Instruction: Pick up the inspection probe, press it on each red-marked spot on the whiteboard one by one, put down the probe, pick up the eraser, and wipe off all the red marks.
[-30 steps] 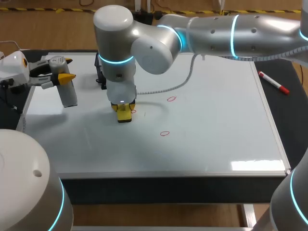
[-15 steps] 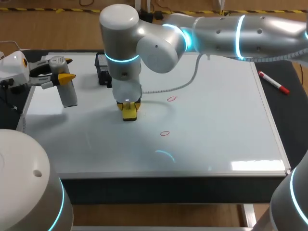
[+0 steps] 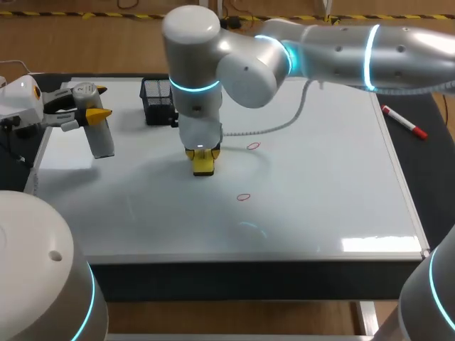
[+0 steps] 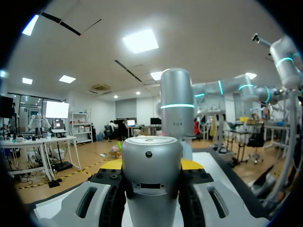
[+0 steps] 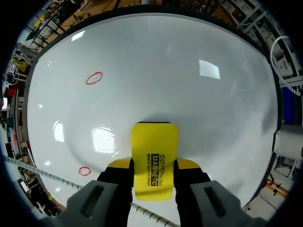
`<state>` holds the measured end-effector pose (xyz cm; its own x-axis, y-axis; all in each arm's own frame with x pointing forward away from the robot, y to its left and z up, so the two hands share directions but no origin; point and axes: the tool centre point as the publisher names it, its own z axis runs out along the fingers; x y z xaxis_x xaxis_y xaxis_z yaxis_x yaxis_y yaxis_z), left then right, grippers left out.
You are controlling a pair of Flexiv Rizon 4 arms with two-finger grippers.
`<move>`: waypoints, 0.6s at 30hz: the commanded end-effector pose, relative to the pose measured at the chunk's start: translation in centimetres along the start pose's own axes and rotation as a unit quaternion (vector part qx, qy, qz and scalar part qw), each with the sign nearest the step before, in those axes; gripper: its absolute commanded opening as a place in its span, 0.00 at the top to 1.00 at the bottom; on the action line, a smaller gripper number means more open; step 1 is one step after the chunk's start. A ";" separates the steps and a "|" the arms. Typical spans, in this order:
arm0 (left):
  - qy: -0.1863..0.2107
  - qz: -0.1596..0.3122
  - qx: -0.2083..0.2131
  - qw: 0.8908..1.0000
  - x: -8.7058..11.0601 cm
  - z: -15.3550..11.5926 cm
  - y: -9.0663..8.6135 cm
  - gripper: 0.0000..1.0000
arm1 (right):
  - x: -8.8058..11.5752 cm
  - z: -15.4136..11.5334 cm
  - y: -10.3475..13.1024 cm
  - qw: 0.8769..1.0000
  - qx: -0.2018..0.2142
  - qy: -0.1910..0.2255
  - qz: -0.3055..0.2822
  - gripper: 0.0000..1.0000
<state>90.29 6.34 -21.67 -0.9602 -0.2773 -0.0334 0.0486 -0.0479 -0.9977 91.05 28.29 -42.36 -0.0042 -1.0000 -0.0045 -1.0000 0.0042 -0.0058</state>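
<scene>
Eraser (image 5: 155, 142), judged light and stiff, clamped at its long sides by right gripper (image 5: 154, 164); probe (image 4: 151, 149) pinched in left gripper (image 4: 152, 165).

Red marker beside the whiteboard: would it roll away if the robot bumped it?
Probably: the red marker looks like a slim round tube lying flat, so a sideways nudge would likely roll it. It seems light, so easy to lift.
</scene>
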 end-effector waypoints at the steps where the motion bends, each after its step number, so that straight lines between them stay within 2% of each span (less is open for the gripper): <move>1: -0.001 0.001 0.000 1.000 0.1 0.0 -0.1 1.00 | 0.8 -1.3 0.0 1.000 -0.008 -0.021 -0.011 1.00; 9: -0.001 0.001 0.000 1.000 0.1 0.0 -0.1 1.00 | 3.0 -3.6 -1.7 0.999 0.001 -0.026 -0.018 1.00; 18: -0.001 0.001 0.000 1.000 0.1 0.0 -0.1 1.00 | 7.9 -4.5 -3.7 1.000 0.006 -0.024 0.013 1.00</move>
<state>90.29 6.33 -21.67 -0.9602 -0.2773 -0.0334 0.0486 -0.0479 -0.9977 94.77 22.57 -38.55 -0.0319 -0.9989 -0.0356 -0.9994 0.0324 -0.0143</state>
